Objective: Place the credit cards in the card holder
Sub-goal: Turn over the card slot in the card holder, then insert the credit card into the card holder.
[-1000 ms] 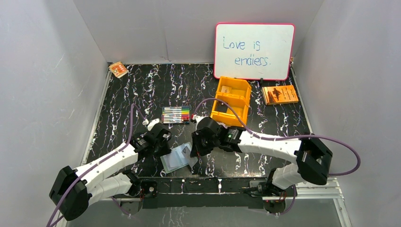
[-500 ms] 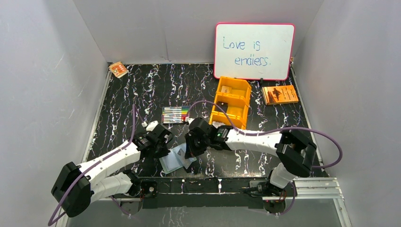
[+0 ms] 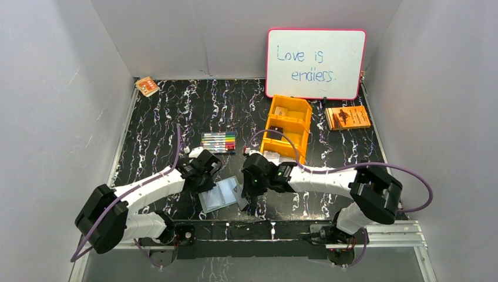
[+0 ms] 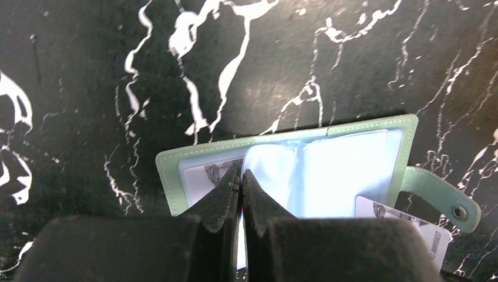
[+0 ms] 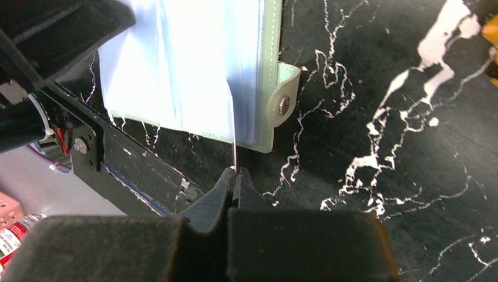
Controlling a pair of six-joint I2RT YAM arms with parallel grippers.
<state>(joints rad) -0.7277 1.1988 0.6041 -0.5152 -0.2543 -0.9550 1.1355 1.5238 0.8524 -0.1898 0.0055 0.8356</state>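
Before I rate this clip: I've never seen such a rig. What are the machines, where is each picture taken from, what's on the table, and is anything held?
These are two white robot arms, each ending in a two-finger gripper. The wide picture looks down from above and behind them; the two close-ups come from a camera on each wrist. On the black marbled table lie an open green card holder, markers, an orange bin, an orange booklet and a small packet; a whiteboard stands at the back. The left gripper pinches a pale inner pocket of the card holder. The right gripper is shut on a thin card, seen edge-on, reaching the holder's pockets.
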